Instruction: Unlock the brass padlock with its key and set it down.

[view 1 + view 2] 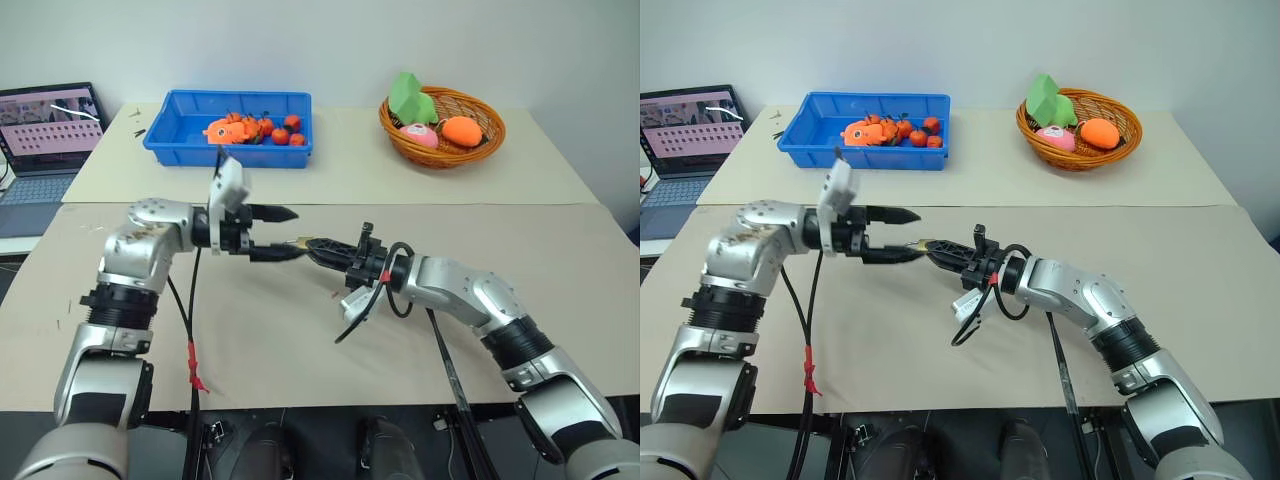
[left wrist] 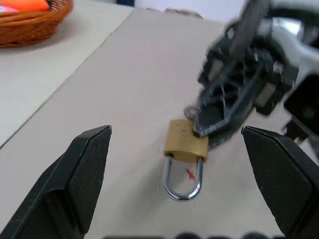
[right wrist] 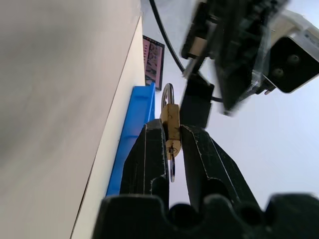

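Nearest the head camera, the two metal-grey arms reach in over the beige table (image 1: pixel 300 350), their black-fingered tools meeting above its middle. From the left eye view, the left gripper (image 1: pixel 283 234) points right with its two fingers spread wide, one above the other, holding nothing; the right gripper (image 1: pixel 318 247) points left, clenched on the small gold-coloured brass padlock (image 1: pixel 299 242), which hangs in the air between the two tools, clear of the tabletop. Far back on the table sit a blue plastic rectangular tray (image 1: pixel 180 140) with small orange and red toy fruit, a woven brown round basket (image 1: pixel 480 145) with green, pink and orange toys, and, at the far left, an open grey laptop (image 1: pixel 45 150). The right eye view shows the same layout, the padlock gripped at the right tool's tip just beside the left tool's lower finger. From the left wrist view, the left tool's own black fingers (image 2: pixel 75 184) stand far apart at either side, and between them the brass lock body is pinched by the right tool's tips, its thin silvery U-shaped shackle (image 2: pixel 183 180) hanging towards the camera, both legs appearing seated in the body. From the right wrist view, the right fingers (image 3: pixel 149 159) press the lock body from both sides, a thin silvery metal ring (image 3: pixel 172 170) showing just under it; whether the key is in the lock I cannot tell.
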